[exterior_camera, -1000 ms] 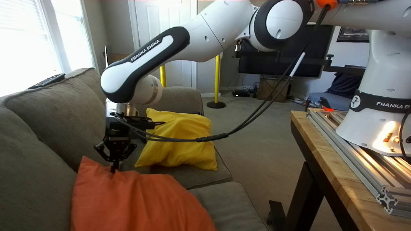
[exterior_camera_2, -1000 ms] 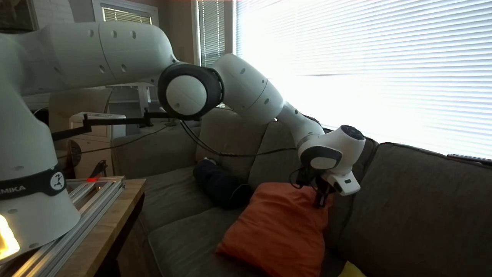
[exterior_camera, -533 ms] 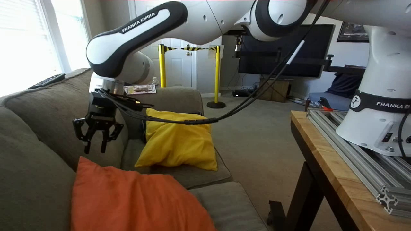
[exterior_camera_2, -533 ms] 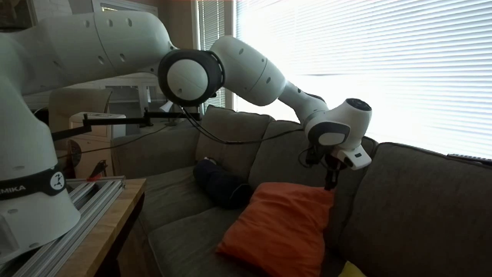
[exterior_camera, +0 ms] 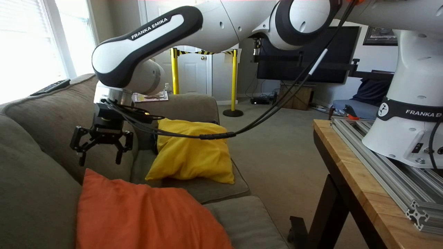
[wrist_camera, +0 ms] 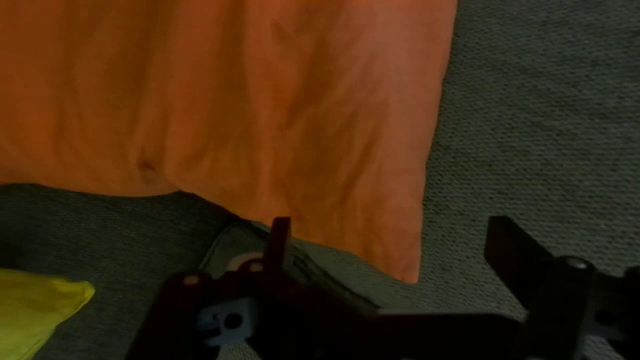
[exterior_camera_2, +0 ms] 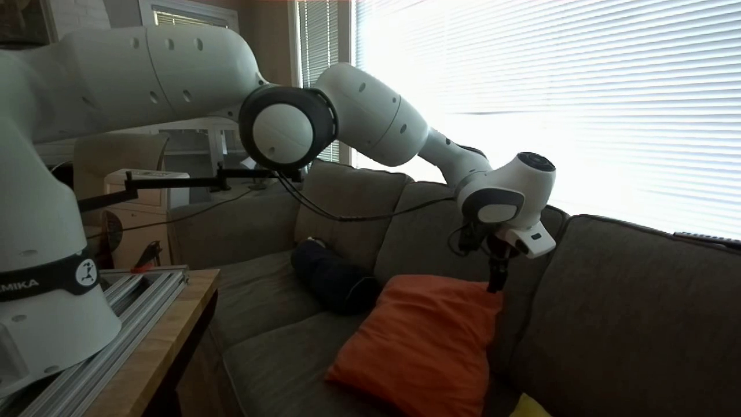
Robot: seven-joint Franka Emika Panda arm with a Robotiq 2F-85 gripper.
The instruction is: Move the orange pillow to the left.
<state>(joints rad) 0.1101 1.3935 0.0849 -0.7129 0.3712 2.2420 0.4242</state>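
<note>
At two o'clock on the orange pillow (exterior_camera_2: pixel 419 347) in an exterior view, lower the spread claw (exterior_camera: pixel 100 161), then pinch deep.

In an exterior view, found pillow (exterior_camera: pixel 148 214) on sofa (exterior_camera: pixel 52 121), second pillow (exterior_camera: pixel 193 155) behind it, table (exterior_camera: pixel 354 169) right of sofa.

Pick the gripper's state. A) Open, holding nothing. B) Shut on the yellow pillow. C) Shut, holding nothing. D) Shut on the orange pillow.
A, since in an exterior view the gripper hangs above the orange pillow with its jaws spread wide and nothing between them.
</note>
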